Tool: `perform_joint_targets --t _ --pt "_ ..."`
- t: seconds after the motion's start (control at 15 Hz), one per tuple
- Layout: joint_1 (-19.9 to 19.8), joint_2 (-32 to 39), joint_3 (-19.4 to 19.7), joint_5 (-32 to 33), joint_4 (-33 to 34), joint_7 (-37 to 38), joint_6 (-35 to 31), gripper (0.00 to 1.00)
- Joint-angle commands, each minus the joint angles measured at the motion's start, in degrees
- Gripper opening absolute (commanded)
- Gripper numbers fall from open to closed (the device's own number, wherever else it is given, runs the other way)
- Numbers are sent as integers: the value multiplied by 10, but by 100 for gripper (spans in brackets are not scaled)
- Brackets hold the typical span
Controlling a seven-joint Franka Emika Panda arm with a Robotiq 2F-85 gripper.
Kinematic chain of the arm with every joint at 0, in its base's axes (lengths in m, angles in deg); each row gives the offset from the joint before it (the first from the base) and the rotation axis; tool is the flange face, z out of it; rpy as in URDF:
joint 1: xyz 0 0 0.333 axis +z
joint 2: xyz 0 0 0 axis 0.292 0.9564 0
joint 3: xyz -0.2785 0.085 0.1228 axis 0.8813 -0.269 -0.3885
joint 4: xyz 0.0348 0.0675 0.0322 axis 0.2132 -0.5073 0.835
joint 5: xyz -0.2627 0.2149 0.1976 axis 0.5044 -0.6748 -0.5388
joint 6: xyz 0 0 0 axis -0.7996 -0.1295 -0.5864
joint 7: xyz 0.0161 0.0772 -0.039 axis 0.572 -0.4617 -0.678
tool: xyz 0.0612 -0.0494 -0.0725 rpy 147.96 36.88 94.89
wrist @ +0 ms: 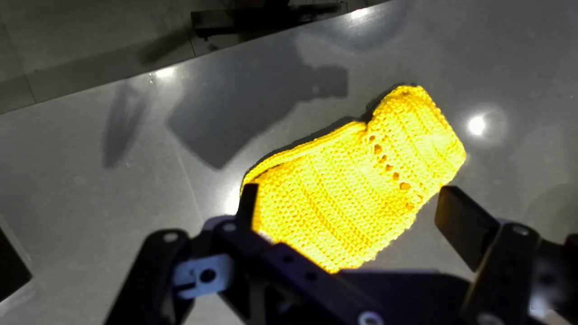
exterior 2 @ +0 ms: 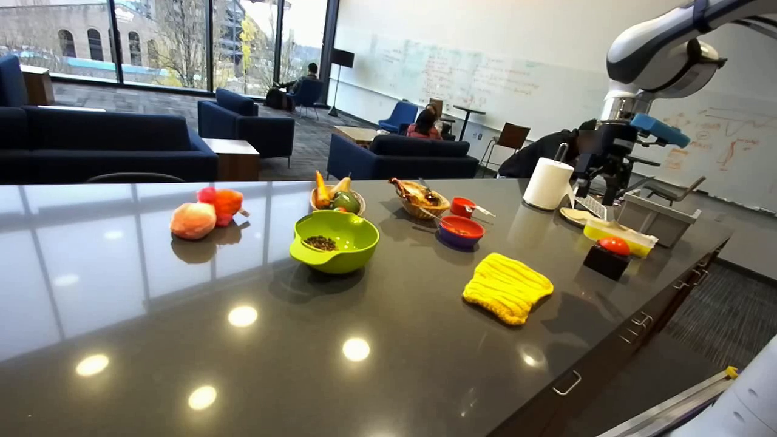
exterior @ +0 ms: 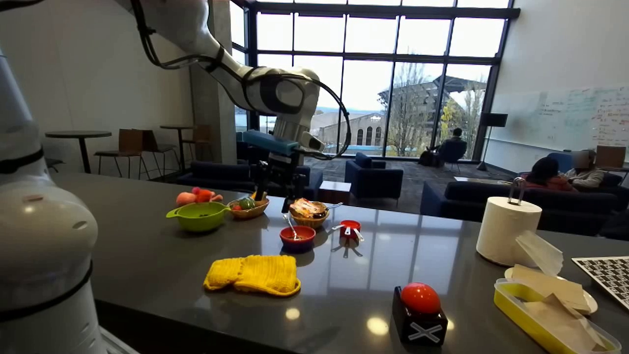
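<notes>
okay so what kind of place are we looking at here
Likely a shared lounge, perhaps in an office or campus building: dark blue sofas, tall windows and a whiteboard with writing on it.

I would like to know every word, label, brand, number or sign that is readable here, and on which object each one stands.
"X": large pale mark on the front of the black box under the red dome; letter or cross, I cannot tell.
Whiteboard: handwriting in both exterior views, too small and blurred to read.
Building outside: small sign, too blurred to read.
No other readable text.
</notes>
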Motion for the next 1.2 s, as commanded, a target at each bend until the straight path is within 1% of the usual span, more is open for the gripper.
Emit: perform_joint_targets --t 0.0,0.53,1.13 --pt "-12 3 -12 -3 2 -4 2 100" --pt "-7 55 -29 -7 15 -16 -14 100" --pt "4 128 -73 -7 53 -23 -56 100"
